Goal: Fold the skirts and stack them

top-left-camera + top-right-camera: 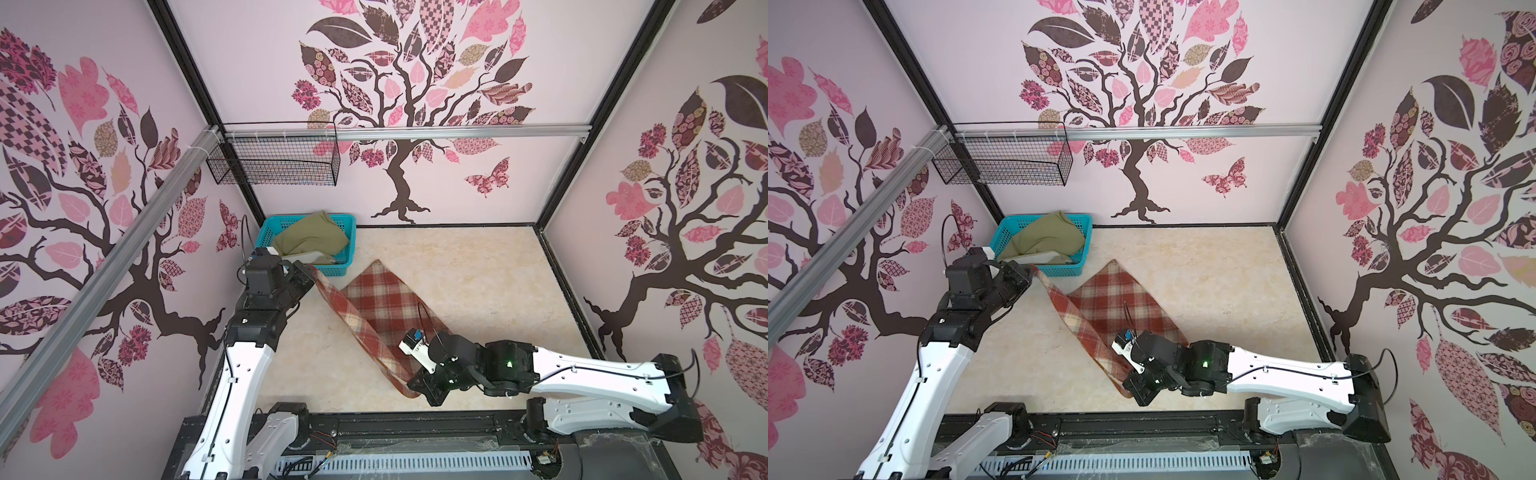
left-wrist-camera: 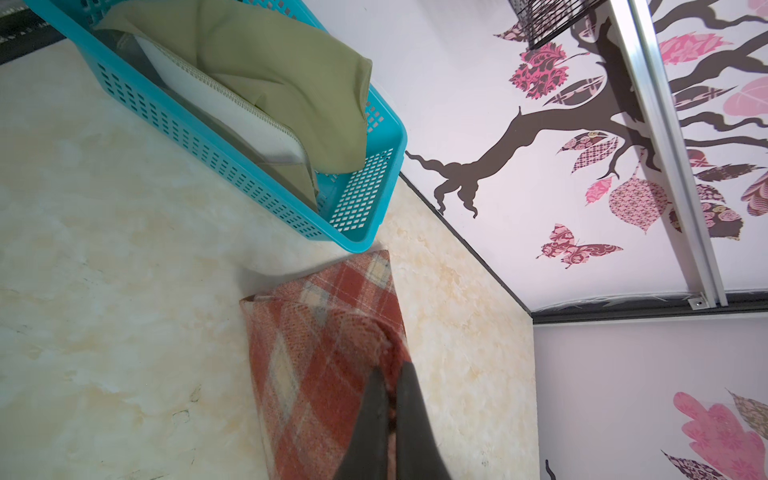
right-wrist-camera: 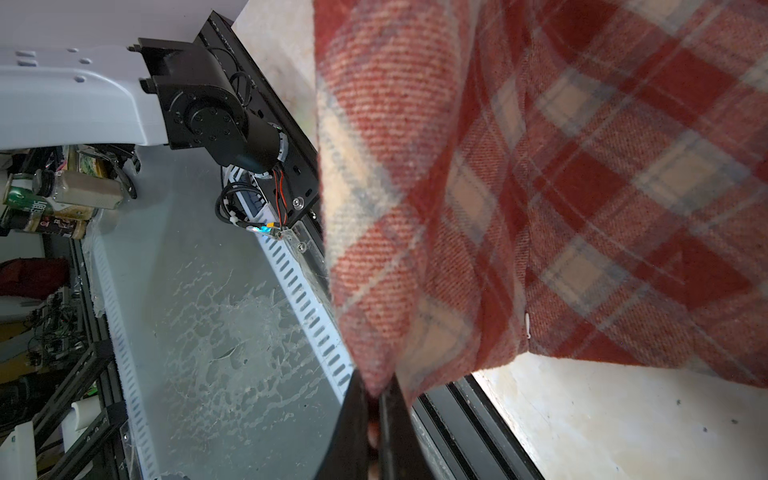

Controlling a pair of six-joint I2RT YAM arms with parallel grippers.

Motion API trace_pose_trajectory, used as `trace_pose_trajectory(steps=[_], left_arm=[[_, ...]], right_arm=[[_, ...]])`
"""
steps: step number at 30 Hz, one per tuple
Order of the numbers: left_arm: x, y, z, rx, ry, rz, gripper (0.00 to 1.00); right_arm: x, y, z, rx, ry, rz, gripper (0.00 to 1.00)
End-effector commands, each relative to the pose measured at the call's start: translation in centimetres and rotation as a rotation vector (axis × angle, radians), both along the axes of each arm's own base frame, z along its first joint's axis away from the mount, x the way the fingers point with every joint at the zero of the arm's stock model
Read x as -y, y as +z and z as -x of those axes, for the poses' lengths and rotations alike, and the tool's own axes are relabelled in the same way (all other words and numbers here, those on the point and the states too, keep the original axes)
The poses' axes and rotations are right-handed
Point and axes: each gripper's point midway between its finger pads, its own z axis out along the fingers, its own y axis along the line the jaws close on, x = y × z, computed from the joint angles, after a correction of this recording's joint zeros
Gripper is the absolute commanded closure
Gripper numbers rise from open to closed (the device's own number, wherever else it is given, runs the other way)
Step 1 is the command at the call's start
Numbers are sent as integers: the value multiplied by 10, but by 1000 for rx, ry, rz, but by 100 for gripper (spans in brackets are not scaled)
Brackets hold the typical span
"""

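Marbled surface (image 1: pixel 478 282), plaid skirt (image 1: pixel 386 299) half-lifted, left end effector (image 2: pixel 392 370) and right end effector (image 3: pixel 376 388) each clamped on a corner; risk: uneven pull slips thick cloth free, skewing fold.

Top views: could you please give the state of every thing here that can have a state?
plaid skirt: part flat on the table, one edge lifted, held at both ends.
olive skirt: crumpled in the turquoise basket, not folded.
turquoise basket: upright, holding the olive skirt.
left gripper: jaws shut on plaid skirt.
right gripper: jaws shut on plaid skirt.
wire basket: hanging on the rail.
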Motion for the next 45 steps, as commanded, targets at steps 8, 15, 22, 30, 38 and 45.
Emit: trace_pose_trajectory(steps=[8,15,22,30,38,45], left_arm=[[19,-12,-49,-13,-49,0,100],[49,-31,-90,-65,-101,-10,100],[71,-50,-127,-108,-141,12,100],[92,-79,-157,-166,-180,36,100],[102,-106,-176,-208,-190,33,100],[104,-117,-187,-217,-191,21,100]], right_arm=[[19,-1,-36,-14,-58,-30,100],[37,-10,-61,-51,-110,-18,100],[64,-17,-91,-87,-194,-26,100],[80,-44,-104,-113,-231,51,100],[87,-62,-109,-127,-264,83,100],[94,-71,-121,-129,-287,120,100]])
